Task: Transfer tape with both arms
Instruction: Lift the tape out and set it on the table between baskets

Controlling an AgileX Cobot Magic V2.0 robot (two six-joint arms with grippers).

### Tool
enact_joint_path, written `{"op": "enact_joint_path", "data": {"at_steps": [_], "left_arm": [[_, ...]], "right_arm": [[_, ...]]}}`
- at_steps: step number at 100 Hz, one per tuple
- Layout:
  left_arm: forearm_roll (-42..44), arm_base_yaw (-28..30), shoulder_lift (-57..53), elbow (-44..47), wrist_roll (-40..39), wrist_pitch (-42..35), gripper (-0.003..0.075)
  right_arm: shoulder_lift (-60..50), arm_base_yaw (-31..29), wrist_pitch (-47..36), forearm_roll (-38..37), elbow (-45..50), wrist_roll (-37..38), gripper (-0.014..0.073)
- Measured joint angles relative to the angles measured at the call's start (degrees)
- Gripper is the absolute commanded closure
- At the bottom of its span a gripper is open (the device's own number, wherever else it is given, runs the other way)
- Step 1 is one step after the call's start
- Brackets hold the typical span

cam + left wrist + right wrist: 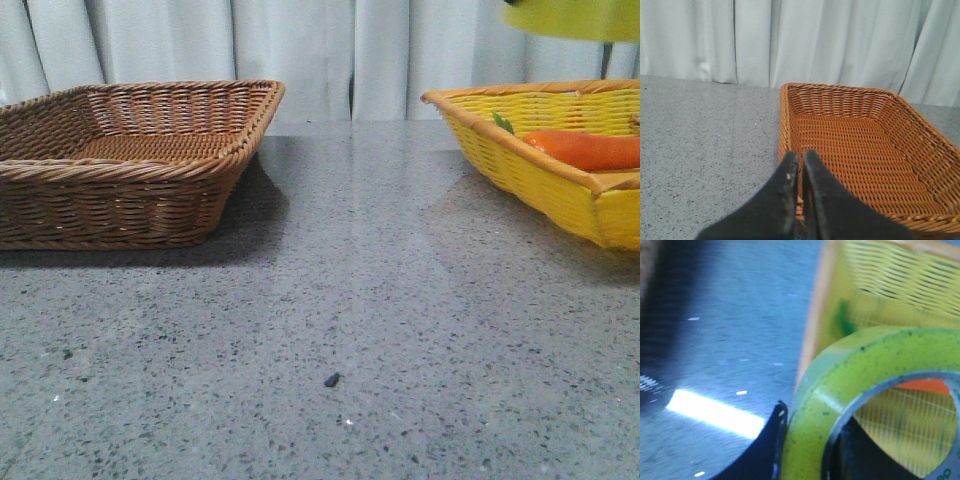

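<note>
The tape (860, 370), a wide yellow roll with a pale core, fills the right wrist view. My right gripper (810, 452) is shut on its wall, with one dark finger (762, 450) outside the roll and the other inside the core. The roll hangs above the yellow basket's edge. In the front view only the tape's lower edge (575, 18) shows at the top right, high above the table. My left gripper (800, 159) is shut and empty, by the near rim of the brown basket (860, 150). Neither gripper shows in the front view.
The brown wicker basket (120, 190) stands at the left with nothing in it. A yellow wicker basket (530, 170) at the right holds an orange carrot-like object (590, 150). A small dark speck (331, 380) lies on the grey speckled table. White curtains hang behind.
</note>
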Motion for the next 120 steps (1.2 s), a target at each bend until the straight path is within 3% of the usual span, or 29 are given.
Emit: {"op": "enact_joint_path", "data": {"at_steps": [33,80,87,104,120], "left_arm": [[0.0,0.0,0.0,0.0,0.0,0.0,0.0741],[0.0,0.0,0.0,0.0,0.0,0.0,0.0741],[0.0,0.0,0.0,0.0,0.0,0.0,0.0741],[0.0,0.0,0.0,0.0,0.0,-0.2,0.0741],[0.0,0.0,0.0,-1.1,0.0,0.0,0.0741]], "right_arm": [[4.5,11.8,0.2,4.5,-0.1,0.0,0.0651],[17.1,12.9,-1.4,4.5,-0.1,-0.5,0.0643],[18.0,12.9,-1.4,4.5,-0.1,-0.6,0.0593],[18.2,12.9,-1.4,4.4,-0.1,-0.6,0.0382],[18.2,12.9,-1.0,4.4,-0.5,-0.6,0.0344]]}}
